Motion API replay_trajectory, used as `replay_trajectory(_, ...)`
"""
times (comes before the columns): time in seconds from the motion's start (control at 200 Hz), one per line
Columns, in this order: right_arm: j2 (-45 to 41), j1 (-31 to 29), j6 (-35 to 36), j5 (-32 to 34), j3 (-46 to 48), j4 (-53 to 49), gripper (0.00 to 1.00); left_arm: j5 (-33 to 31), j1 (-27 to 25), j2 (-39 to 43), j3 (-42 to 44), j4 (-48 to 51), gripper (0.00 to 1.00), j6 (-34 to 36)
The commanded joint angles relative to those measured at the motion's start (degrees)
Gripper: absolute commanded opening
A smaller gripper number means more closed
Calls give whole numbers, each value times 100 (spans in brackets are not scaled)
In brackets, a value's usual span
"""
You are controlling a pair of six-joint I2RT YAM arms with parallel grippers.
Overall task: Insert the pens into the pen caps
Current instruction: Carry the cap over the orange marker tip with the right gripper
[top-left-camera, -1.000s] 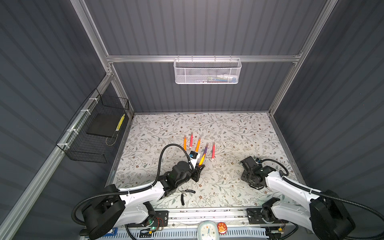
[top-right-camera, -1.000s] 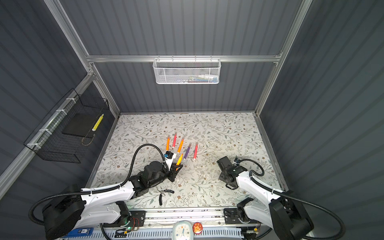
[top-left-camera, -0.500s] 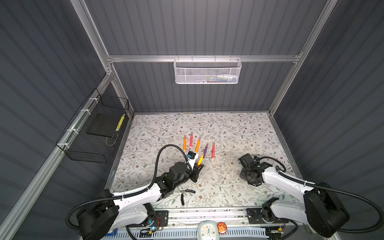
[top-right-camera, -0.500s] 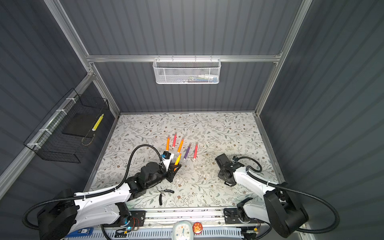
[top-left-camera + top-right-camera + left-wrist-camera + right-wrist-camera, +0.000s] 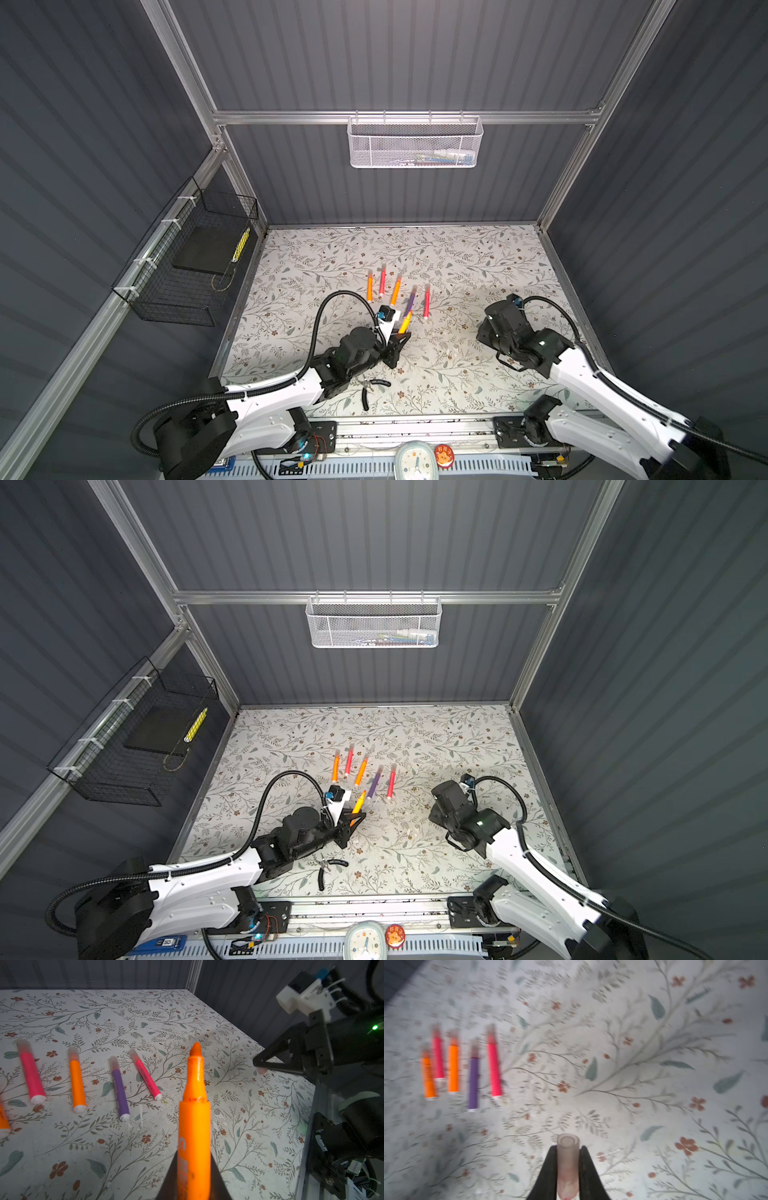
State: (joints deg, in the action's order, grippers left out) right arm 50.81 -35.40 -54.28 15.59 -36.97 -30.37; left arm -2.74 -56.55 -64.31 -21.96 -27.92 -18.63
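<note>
Left gripper (image 5: 193, 1169): pinched tight on a fat bright orange marker pen (image 5: 194, 1122), tilted up over the mat, bare pointed tip sticking out past the fingers.
Black-handled pliers (image 5: 370, 388): flat on the flowery mat (image 5: 299, 266), near the front edge, close to the left arm.
Row of pens: capped and lying side by side on the mat, past the left gripper. Orange pen (image 5: 370, 288), pink pen (image 5: 382, 281), second orange pen (image 5: 395, 291), purple pen (image 5: 410, 302), second pink pen (image 5: 426, 302).
Right gripper (image 5: 568, 1148): squeezed on a small see-through pale pink tube cap (image 5: 568, 1167), open end facing out, well apart from the held pen, off to the right of the row.
</note>
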Motion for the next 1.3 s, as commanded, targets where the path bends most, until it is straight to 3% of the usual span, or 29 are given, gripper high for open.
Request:
replay_trajectory(0.0,-412,-396,148,130,-109,1080,11,180,-168,-119,77,-594,0,-112)
replay_trajectory(0.125,-342,-888,369,-44,-33,2513,11,337,-250,-372,77,-1019,0,-247)
replay_trajectory(0.465,162,-1253,299,-632,477,4672,8,455,-257,-517,89,-1421,0,-486)
replay_trajectory(0.815,758,-1494,254,-653,360,5212,8,705,-251,-802,16,-1731,0,-633)
replay_trajectory(1.296,1001,-1747,214,-571,480,5463,8,490,-251,-842,-45,-1587,0,-667)
